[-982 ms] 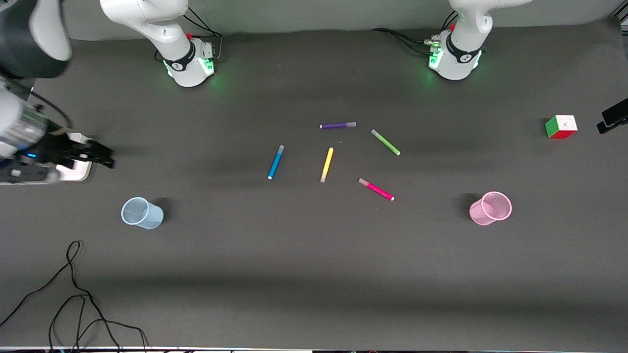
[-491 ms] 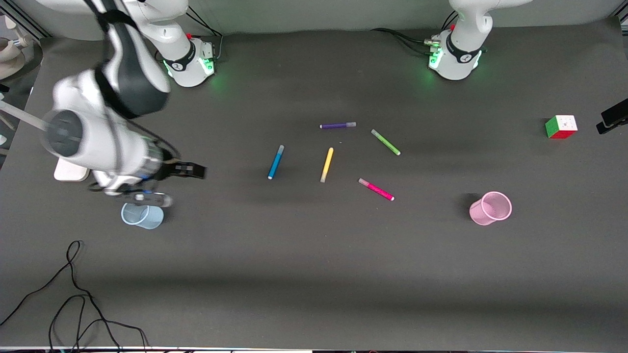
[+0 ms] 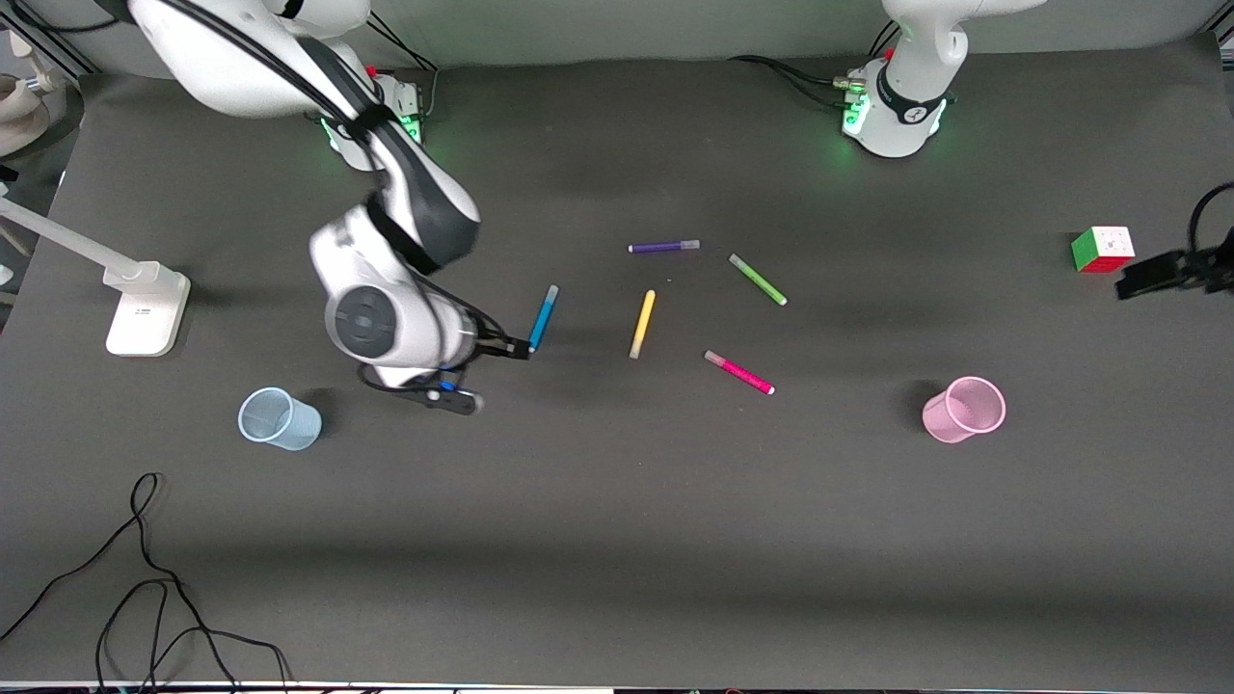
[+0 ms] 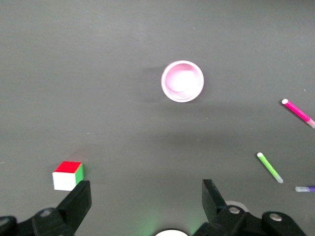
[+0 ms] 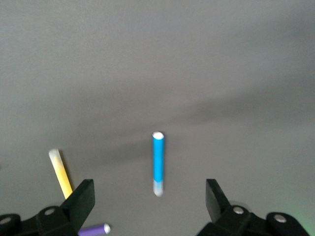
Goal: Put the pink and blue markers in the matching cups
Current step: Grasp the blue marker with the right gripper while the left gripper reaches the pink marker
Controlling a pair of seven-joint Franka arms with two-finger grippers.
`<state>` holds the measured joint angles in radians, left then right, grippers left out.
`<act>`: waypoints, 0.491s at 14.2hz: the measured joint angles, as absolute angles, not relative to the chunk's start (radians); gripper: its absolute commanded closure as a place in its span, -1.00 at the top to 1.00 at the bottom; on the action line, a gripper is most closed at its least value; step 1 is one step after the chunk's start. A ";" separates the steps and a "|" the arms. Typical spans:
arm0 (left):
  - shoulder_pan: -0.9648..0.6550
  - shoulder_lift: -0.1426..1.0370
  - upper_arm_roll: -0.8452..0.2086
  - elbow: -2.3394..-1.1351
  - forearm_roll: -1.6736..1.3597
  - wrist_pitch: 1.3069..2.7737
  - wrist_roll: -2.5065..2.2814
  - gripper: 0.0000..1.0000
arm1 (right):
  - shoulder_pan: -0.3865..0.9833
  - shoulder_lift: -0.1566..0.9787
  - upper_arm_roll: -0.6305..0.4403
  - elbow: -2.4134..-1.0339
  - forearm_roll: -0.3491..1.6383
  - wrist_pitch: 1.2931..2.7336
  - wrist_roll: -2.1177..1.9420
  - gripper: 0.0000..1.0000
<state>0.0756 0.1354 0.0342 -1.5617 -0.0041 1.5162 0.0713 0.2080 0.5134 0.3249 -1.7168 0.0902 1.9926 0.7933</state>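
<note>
The blue marker (image 3: 543, 318) lies mid-table, and the pink marker (image 3: 738, 372) lies nearer the front camera, toward the left arm's end. The pale blue cup (image 3: 280, 418) stands toward the right arm's end and the pink cup (image 3: 964, 410) toward the left arm's end. My right gripper (image 3: 511, 349) is open and empty, still well above the table by the blue marker's near end; the marker (image 5: 158, 162) shows ahead of its fingers (image 5: 150, 196). My left gripper (image 3: 1152, 275) is open and empty, high beside the cube. Its view (image 4: 146, 196) shows the pink cup (image 4: 182, 81) and pink marker (image 4: 298, 112).
A purple pen (image 3: 664, 247), a yellow pen (image 3: 642, 324) and a green pen (image 3: 758, 280) lie around the two markers. A colour cube (image 3: 1102, 249) sits at the left arm's end. A white stand base (image 3: 145, 308) and loose black cables (image 3: 145, 578) are at the right arm's end.
My right arm has swung from the right arm's end of the table, past the blue cup, to the blue marker. My left gripper has come a little further into the front view.
</note>
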 measured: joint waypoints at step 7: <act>-0.171 0.230 -0.026 -1.560 -0.031 1.620 -0.291 1.00 | 0.229 0.602 0.325 -1.883 0.090 2.256 0.840 0.82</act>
